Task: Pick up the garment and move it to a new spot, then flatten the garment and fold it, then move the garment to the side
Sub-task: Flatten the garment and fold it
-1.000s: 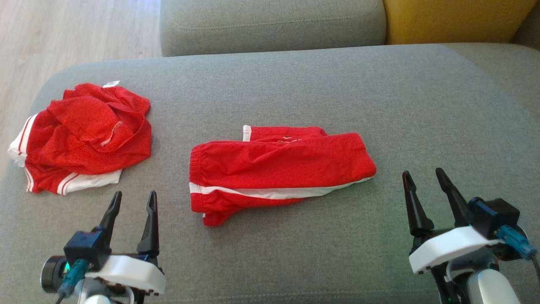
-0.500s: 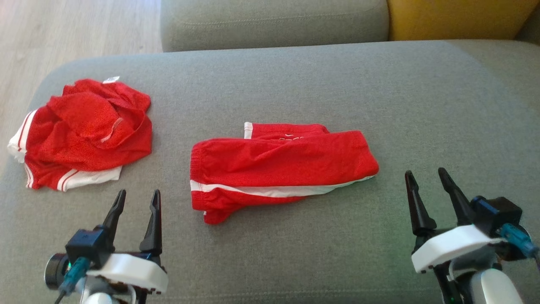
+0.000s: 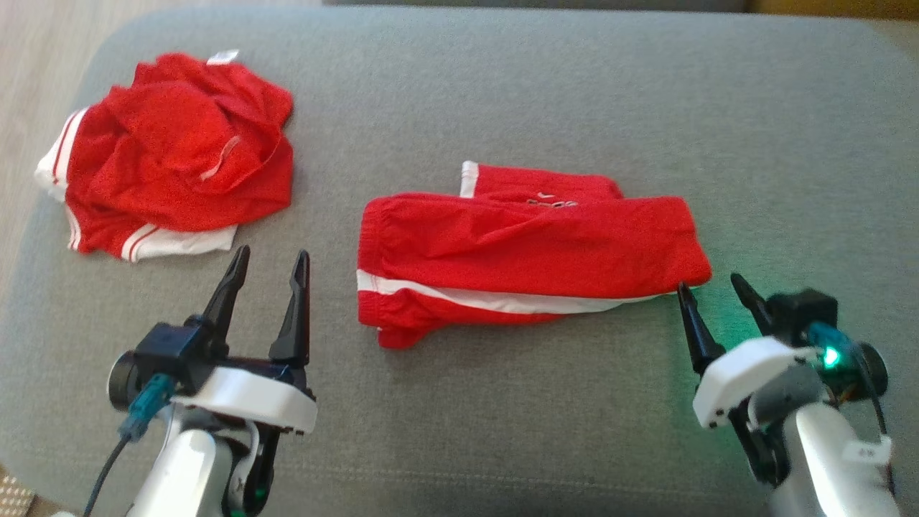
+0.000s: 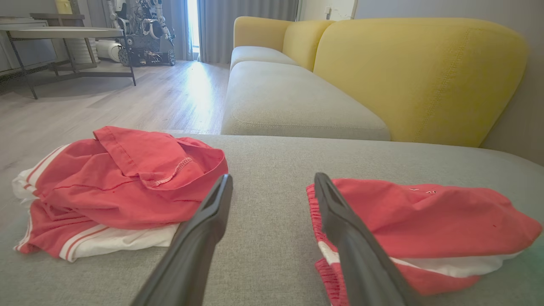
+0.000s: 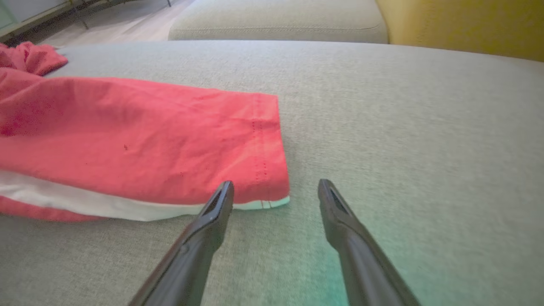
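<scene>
Your folded red shorts lie at the centre of the head view on the grey sofa seat. They form a long bundle running left to right, with a white stripe near the lower edge and the elastic waistband at the left end. A second red garment with white stripes sits crumpled in the upper left of the frame, well apart from the shorts. Your left pincer stands at the lower left, released and empty, its two dark fingers spread and pointing up the frame toward the gap between the two garments. Your right pincer, at the lower right, is likewise spread wide and holds nothing. In the right wrist view its finger on the frame's left sits just beside the hem corner of the shorts; you cannot tell whether it touches the cloth. A green light glows on the right wrist. In the left wrist view a yellow sofa back rises at the upper right.
</scene>
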Available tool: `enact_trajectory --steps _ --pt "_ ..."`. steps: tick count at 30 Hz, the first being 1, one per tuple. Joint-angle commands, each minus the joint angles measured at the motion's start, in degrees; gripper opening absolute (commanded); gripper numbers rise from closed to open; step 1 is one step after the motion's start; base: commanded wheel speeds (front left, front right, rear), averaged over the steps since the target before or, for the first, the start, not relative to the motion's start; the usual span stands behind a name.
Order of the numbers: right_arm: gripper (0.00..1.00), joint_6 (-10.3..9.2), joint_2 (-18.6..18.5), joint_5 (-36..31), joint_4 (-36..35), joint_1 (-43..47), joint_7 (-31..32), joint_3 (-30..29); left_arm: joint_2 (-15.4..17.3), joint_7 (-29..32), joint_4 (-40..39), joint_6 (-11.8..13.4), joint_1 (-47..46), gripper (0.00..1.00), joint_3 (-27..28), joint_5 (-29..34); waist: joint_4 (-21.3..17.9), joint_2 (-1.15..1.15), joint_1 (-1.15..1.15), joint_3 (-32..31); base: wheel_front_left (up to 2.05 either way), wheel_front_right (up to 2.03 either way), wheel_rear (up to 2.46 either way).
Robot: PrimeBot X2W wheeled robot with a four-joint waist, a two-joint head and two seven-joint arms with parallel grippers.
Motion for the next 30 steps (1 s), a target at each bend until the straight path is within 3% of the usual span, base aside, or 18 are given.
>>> enact_trajectory --steps 1,5,6,7,8,13,18,25,30 --pt "1.00 -0.04 -0.99 -0.63 -0.72 -2.66 -0.06 1.78 0.34 -0.70 -1.25 -0.37 -2.88 1.00 2.49 0.51 1.36 0.00 0.00 1.73 0.00 0.00 0.00" --pt "1.00 -0.04 -1.91 0.13 3.63 -6.01 0.17 3.26 -0.48 -0.70 -0.65 -1.51 -3.99 1.00 3.32 1.31 1.88 0.00 0.00 3.01 0.00 0.00 0.00" --pt "0.73 -0.04 -2.14 0.43 4.43 -6.54 0.14 3.52 -0.66 -0.70 -0.50 -1.74 -4.10 1.00 3.57 1.50 1.92 0.00 0.00 3.14 0.00 0.00 0.00" --pt "0.31 -0.04 -2.37 0.73 5.14 -6.90 0.08 3.81 -0.84 -0.70 -0.36 -1.94 -4.18 1.00 3.83 1.69 1.92 0.00 0.00 3.24 0.00 0.00 0.00" --pt "0.00 -0.04 -2.46 1.34 5.71 -7.10 0.11 4.08 -1.00 -0.70 -0.24 -2.11 -4.21 1.00 4.10 1.90 1.87 0.00 0.00 3.31 0.00 0.00 0.00" --pt "0.00 -0.04 -3.19 3.43 4.45 -6.32 -1.17 4.80 -1.69 -0.70 -0.13 -2.76 -3.92 1.00 5.52 2.88 0.91 0.00 0.00 3.20 0.00 0.00 0.00" --pt "0.00 -0.04 -2.38 4.81 -3.12 -1.96 -1.56 3.35 -2.13 -0.70 -0.29 -3.35 -3.29 1.00 6.83 3.63 -0.78 0.00 0.00 2.78 0.00 0.00 0.00" --pt "0.00 -0.04 0.51 5.22 -16.32 5.92 4.02 -0.67 -2.78 -0.70 -0.55 -4.19 -3.33 1.00 7.94 4.51 -2.42 0.00 0.00 3.40 0.00 0.00 0.00" --pt "0.00 -0.04 1.63 5.87 -21.61 5.98 7.68 -1.87 -3.47 -0.70 -0.53 -5.09 -4.37 1.00 8.16 5.03 -1.91 0.00 0.00 4.60 0.00 0.00 0.00"
